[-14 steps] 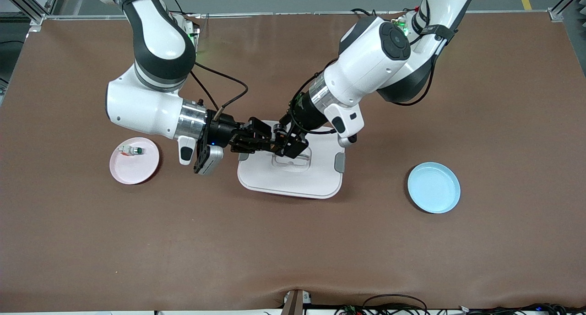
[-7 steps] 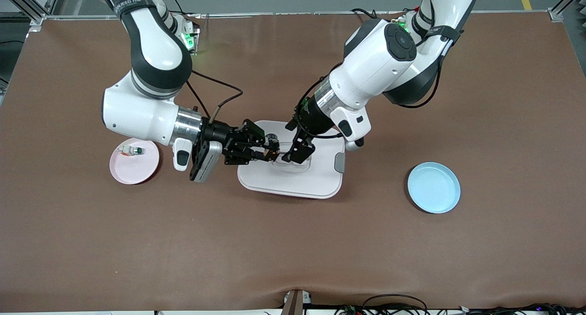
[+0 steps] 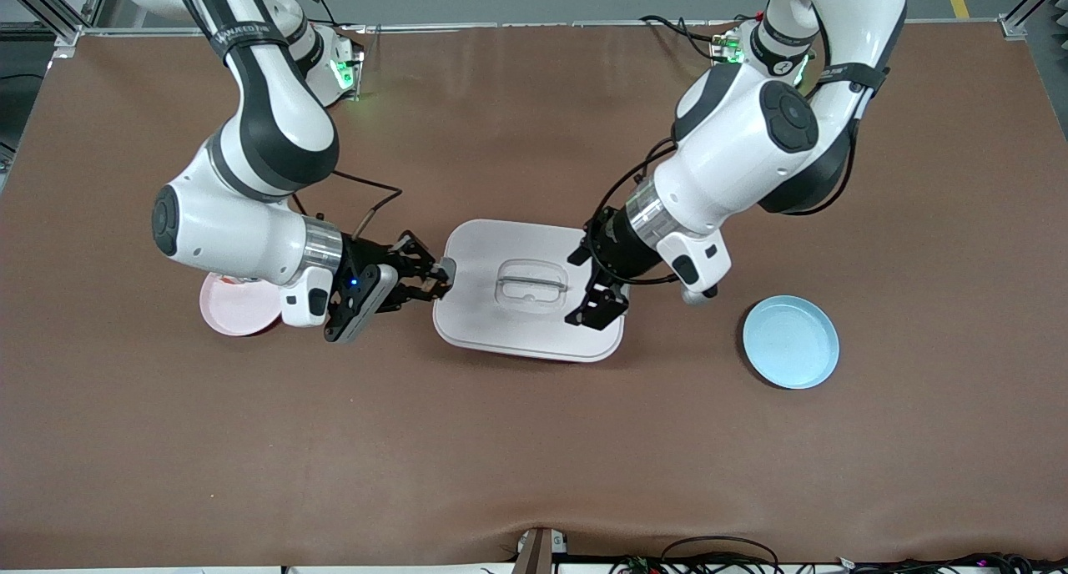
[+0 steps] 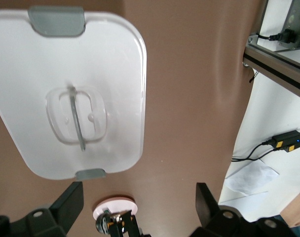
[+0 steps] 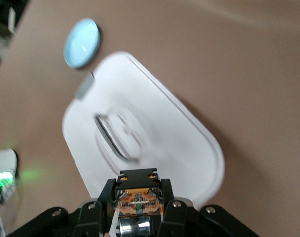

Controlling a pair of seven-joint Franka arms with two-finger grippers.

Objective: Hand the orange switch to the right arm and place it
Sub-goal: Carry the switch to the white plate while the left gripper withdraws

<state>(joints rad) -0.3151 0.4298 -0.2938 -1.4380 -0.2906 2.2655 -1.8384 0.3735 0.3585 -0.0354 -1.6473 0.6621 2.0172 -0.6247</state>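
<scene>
The orange switch (image 5: 138,202), a small black block with an amber middle, sits clamped between the fingers of my right gripper (image 5: 138,190). In the front view that right gripper (image 3: 432,279) hangs just off the white lid's (image 3: 501,324) edge toward the right arm's end of the table, shut on the switch. My left gripper (image 3: 591,294) is over the lid's edge at the left arm's end, open and holding nothing. In the left wrist view its black fingers (image 4: 66,205) stand wide apart, and the right gripper (image 4: 115,226) shows farther off.
The white lid has a clear handle (image 3: 531,283) at its middle. A pink plate (image 3: 234,314) lies partly under the right arm's wrist. A blue plate (image 3: 791,342) lies toward the left arm's end of the table. Brown table mat surrounds them.
The two grippers, close together over the lid's middle a second ago, have drawn apart. The right one went toward the pink plate with the switch, the left one toward the blue plate.
</scene>
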